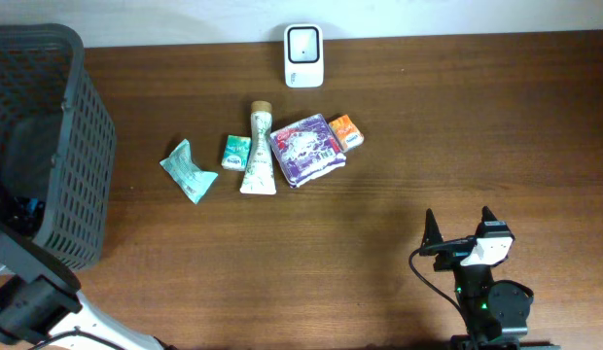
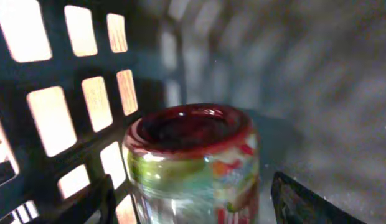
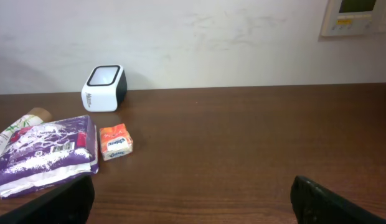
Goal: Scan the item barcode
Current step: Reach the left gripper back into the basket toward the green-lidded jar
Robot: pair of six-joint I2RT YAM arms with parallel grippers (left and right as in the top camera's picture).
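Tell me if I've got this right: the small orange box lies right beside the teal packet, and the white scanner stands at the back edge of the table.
Not quite. The small orange box lies right beside the purple packet, not the teal packet, which is at the other end of the row. The overhead view shows it. The white scanner does stand at the back edge of the table.

Black right gripper [image 1: 458,216], white housing [image 1: 489,249], black cable [image 1: 419,264]

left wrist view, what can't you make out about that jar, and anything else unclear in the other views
- jar: left wrist view, label blurred, base cut off by the bottom edge
- same jar, overhead: hidden inside the basket by its wall
- purple pack barcode: right wrist view, too small to read
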